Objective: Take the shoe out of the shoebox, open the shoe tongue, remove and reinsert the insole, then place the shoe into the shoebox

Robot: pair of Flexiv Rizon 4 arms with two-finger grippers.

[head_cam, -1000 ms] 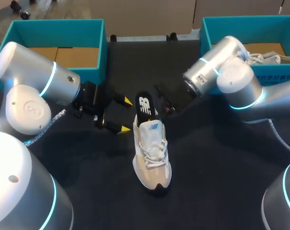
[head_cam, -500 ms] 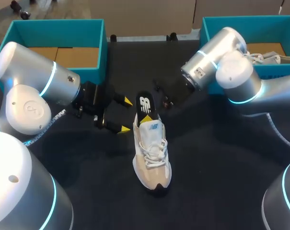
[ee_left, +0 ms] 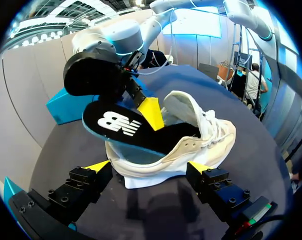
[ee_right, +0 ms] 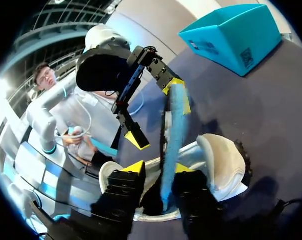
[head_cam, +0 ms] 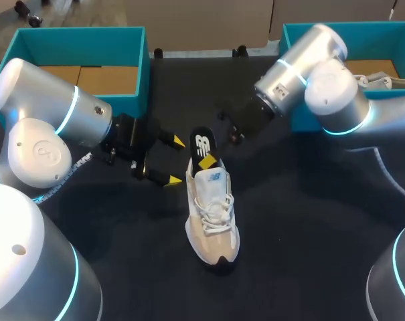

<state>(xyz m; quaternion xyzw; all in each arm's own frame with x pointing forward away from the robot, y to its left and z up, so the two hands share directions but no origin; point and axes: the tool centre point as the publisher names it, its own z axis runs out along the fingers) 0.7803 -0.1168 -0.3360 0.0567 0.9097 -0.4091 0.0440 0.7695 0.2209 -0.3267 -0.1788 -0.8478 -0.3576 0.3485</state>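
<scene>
Shoe (head_cam: 212, 214) is stood on the table (head_cam: 309, 234); its insole (head_cam: 201, 145), sticking up out of it, is gripped by the right jaws. The left jaws are held open just beside the shoe.

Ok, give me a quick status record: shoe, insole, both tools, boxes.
shoe: upright on the table, toe toward the robot
insole: heel end lifted out, front end inside the shoe
right tool: shut on the insole
left tool: open, beside the shoe's heel, not touching
left box: no shoe visible
right box: holds another shoe
</scene>
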